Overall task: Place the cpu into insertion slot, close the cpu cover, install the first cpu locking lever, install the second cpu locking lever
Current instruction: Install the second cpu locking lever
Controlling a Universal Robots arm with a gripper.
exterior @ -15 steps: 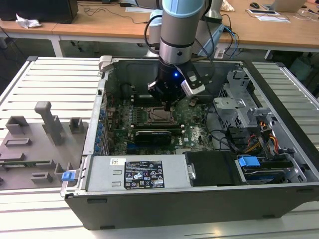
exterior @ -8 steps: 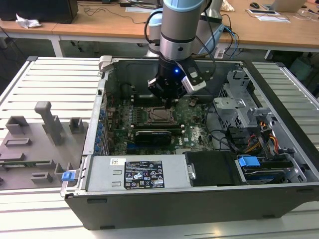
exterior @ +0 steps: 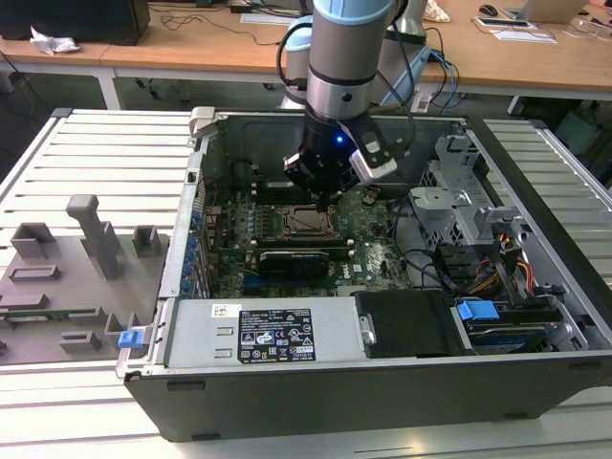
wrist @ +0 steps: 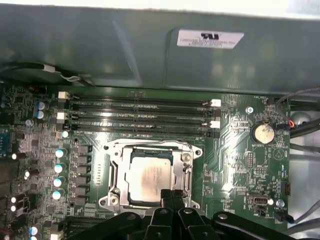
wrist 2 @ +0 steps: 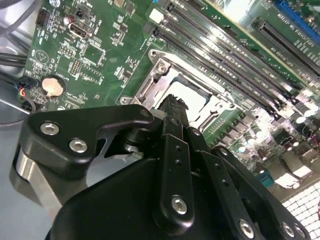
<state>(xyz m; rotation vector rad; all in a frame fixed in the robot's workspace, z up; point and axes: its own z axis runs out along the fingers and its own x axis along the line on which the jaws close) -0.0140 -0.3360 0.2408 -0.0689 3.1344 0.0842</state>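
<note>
A robot arm reaches down into an open desktop PC case (exterior: 287,382) lying on a slatted bench (exterior: 96,163), its tool (exterior: 323,199) hanging just above the CPU socket on the green motherboard (exterior: 373,253). In the first wrist view the tool (wrist: 172,196) shows fingertips pressed together w/ nothing between them, clenched at the near edge of the insertion slot (wrist: 112,175). The cpu (wrist: 150,179), pale silver-beige, sits seated flat inside that slot. The cpu cover (wrist: 187,167), a silver-grey frame w/ a square window, lies down around the chip, w/ the chip's face showing through the window. In the second wrist view the black fingers (wrist 2: 172,112) end over the socket's edge, the cpu (wrist 2: 192,97) bright beneath the cover frame (wrist 2: 155,75). Whether the tips touch the cover or chip can't be told. Four long memory slots (wrist: 137,112) run beside the socket; a round coin battery (wrist: 262,133) sits on the board well apart from it. In the exterior view, grey plastic fixtures (exterior: 76,258) stand on the bench at the exterior view's left, outside the case.
</note>
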